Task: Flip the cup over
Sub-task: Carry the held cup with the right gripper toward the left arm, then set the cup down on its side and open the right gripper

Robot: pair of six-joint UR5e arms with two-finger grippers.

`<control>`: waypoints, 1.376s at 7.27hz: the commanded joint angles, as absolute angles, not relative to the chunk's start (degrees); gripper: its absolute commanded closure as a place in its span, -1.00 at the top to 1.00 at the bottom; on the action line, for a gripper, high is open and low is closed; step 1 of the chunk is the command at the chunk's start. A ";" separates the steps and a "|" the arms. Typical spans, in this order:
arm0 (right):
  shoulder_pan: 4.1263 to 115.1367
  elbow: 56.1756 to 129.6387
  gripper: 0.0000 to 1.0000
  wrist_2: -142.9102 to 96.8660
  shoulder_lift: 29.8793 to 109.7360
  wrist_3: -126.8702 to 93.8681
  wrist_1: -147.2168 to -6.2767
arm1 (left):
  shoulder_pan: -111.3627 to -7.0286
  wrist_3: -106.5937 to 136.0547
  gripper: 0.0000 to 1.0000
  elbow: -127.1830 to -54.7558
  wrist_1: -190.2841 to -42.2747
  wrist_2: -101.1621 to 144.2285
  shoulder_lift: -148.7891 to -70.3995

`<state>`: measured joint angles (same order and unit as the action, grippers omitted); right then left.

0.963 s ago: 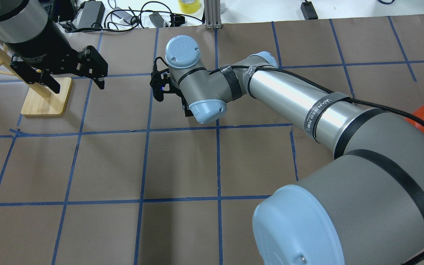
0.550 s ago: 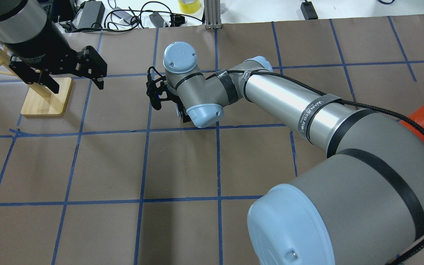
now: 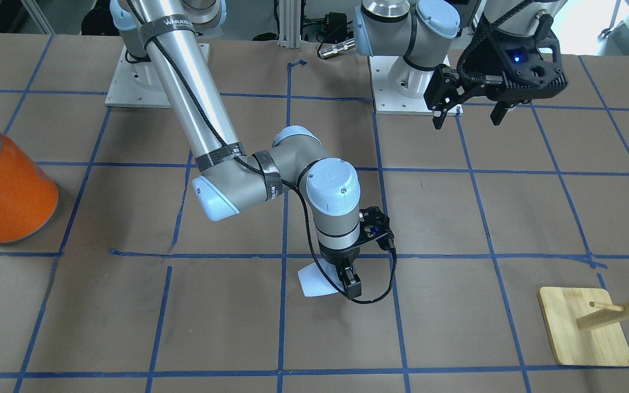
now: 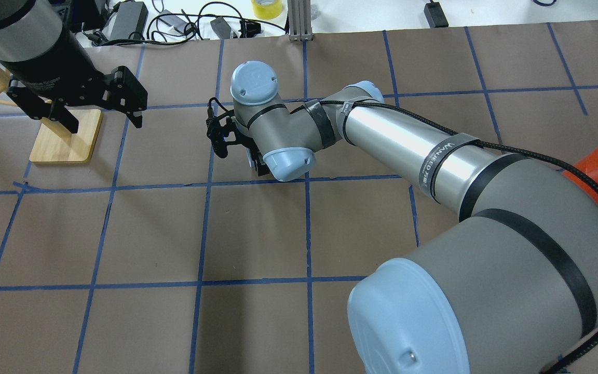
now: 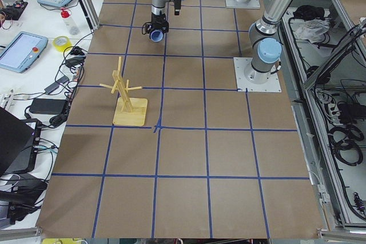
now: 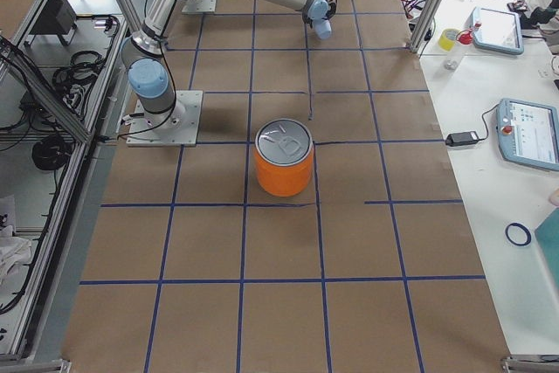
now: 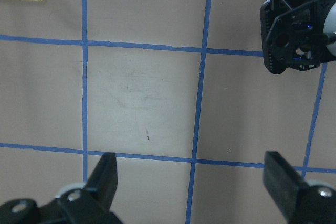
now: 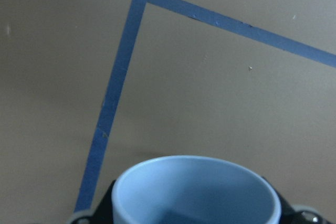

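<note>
In the overhead view the right arm's grey wrist joint covers both the small pale blue-white plastic cup (image 3: 314, 283) and most of the right gripper (image 3: 345, 284). From the front-facing camera, the cup shows as a tilted pale wedge at 6 o'clock below the wrist. It sits low over the tabletop (image 3: 511, 218), but whether it touches the surface cannot be told. Only one black finger is plain there, at the cup's 3 o'clock side.

The right wrist camera cuts the cup (image 8: 199, 192) off at its lower edge. Its open mouth faces the lens, and the black fingers (image 8: 103, 209) press its wall at 9 and 3 o'clock, clamped on it. A darker patch deep inside is too dim to identify.

The left gripper (image 3: 467, 120) hangs well apart at 1 o'clock, fingers spread wide on nothing.

The large orange cylindrical can with a silver top (image 3: 6, 194) is cropped at 9 o'clock. The pale wooden peg stand (image 3: 585, 333) is cropped at 4 o'clock.

The tabletop is brown paper ruled into squares by blue tape, with the arms' white base plates bolted on. Beyond its far edge in the overhead view lie black cables, power bricks and a yellow tape roll (image 4: 266, 8). The side views show white benches carrying tablet-like screens.
</note>
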<state>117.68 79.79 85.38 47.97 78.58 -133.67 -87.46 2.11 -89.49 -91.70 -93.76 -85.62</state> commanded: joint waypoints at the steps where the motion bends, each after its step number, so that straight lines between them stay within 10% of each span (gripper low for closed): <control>1: 117.69 79.80 -0.19 85.43 47.38 77.53 -133.51 | -87.54 2.02 1.00 -88.60 -91.58 -94.92 -85.69; 5: 117.60 79.72 0.99 80.16 47.37 73.21 -134.12 | -87.10 3.42 1.00 -89.11 -85.91 -94.22 -87.80; 10: 115.59 78.49 1.00 82.25 53.94 65.31 -130.63 | -87.10 6.17 1.00 -90.88 -81.65 -91.34 -88.77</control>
